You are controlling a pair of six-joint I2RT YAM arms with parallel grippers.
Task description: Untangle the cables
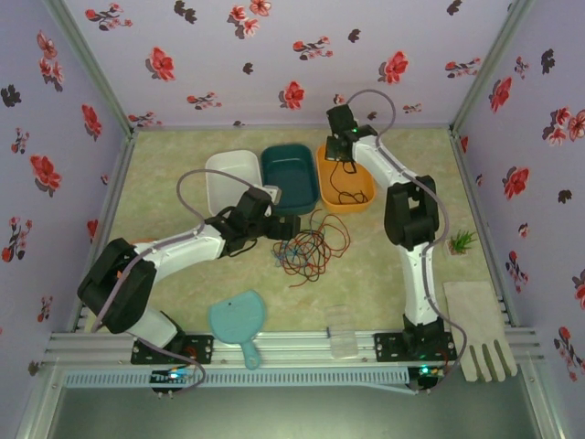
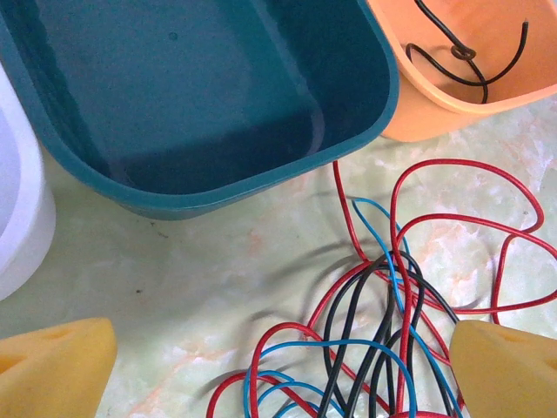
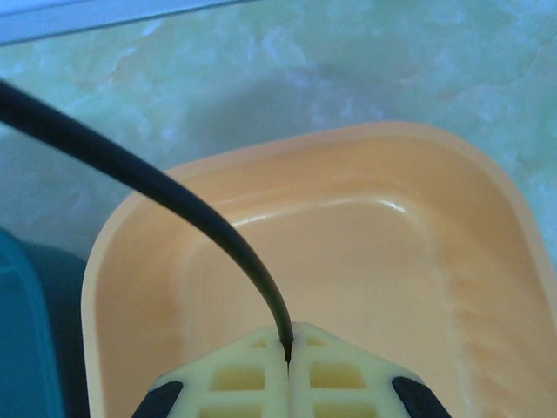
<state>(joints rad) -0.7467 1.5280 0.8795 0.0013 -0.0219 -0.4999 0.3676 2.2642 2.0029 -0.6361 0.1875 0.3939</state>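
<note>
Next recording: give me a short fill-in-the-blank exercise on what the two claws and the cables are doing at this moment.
1. The right claw is shut on a thin ____ cable.
2. That claw is above the ____ bin.
3. The left claw is ____, its fingers above the edge of the tangle of red, blue and black wires lying on the table.

Missing words: black; orange; open.
</note>
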